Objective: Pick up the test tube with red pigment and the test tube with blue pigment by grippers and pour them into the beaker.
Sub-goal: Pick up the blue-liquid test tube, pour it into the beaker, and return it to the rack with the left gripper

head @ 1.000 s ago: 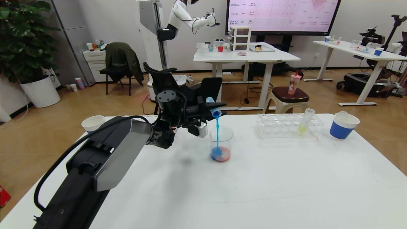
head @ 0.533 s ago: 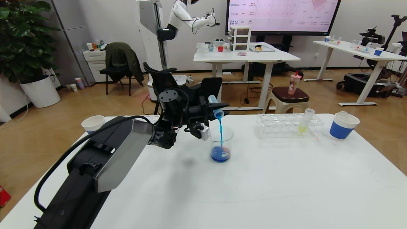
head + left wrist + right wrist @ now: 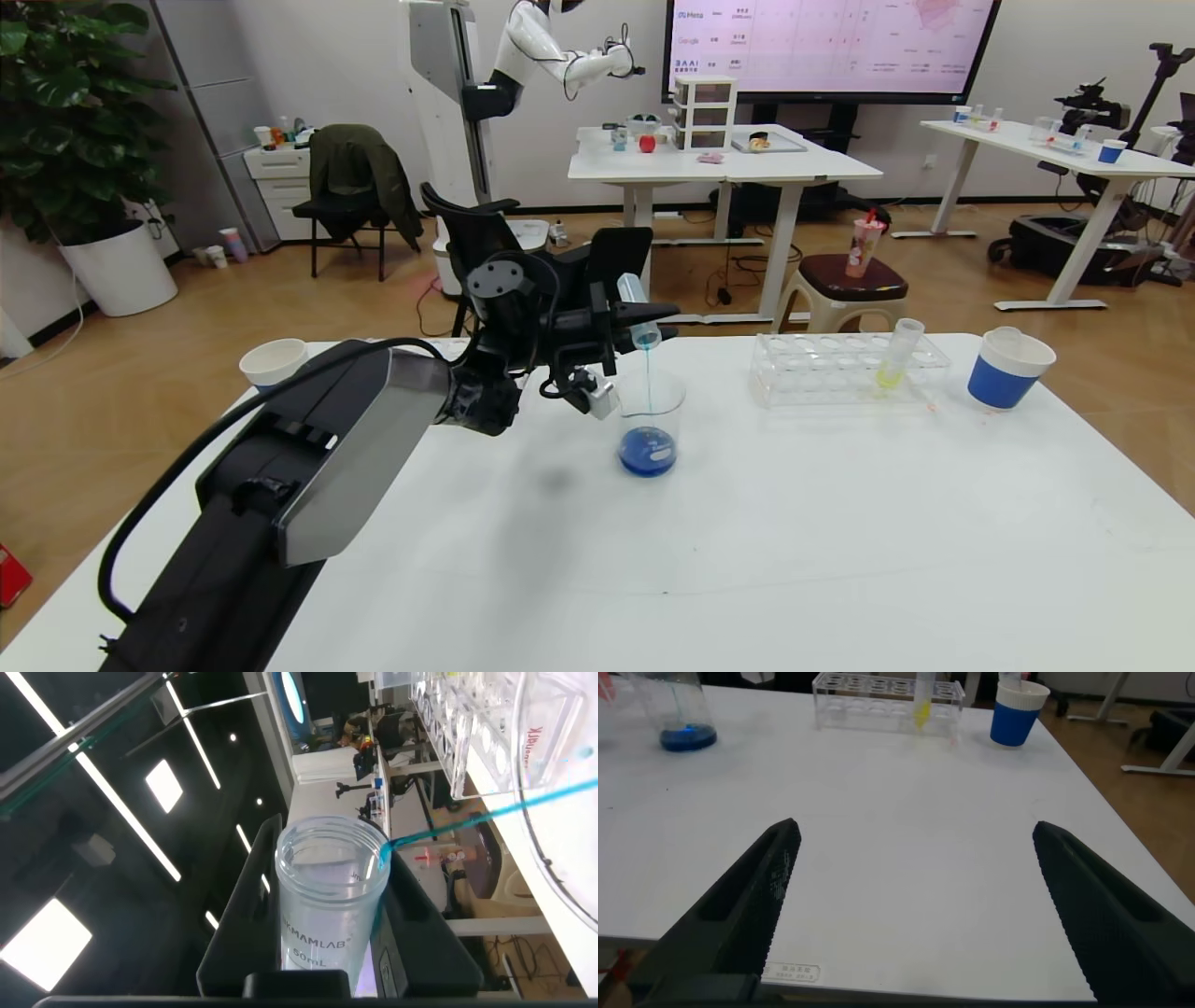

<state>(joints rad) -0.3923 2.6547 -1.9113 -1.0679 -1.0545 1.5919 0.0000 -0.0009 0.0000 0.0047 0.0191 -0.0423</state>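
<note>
My left gripper (image 3: pixel 644 322) is shut on the blue pigment test tube (image 3: pixel 638 313) and holds it tipped mouth-down above the beaker (image 3: pixel 649 420). A thin blue stream runs from the tube's lip into the beaker, which holds dark blue liquid at its bottom. In the left wrist view the tube (image 3: pixel 332 910) sits clamped between the black fingers (image 3: pixel 238 924), nearly drained. The beaker also shows in the right wrist view (image 3: pixel 687 719). My right gripper (image 3: pixel 910 873) is open and empty over the table's near right part. The red pigment tube is out of view.
A clear tube rack (image 3: pixel 845 369) holds a yellow-liquid tube (image 3: pixel 898 355) at the back right, beside a blue-banded paper cup (image 3: pixel 1008 369). Another paper cup (image 3: pixel 273 362) stands at the back left edge. A black chair (image 3: pixel 485 243) is behind the table.
The left gripper tipped the tube further and shifted slightly right. The blue stream thinned. The beaker's liquid turned from red and blue patches to solid dark blue.
</note>
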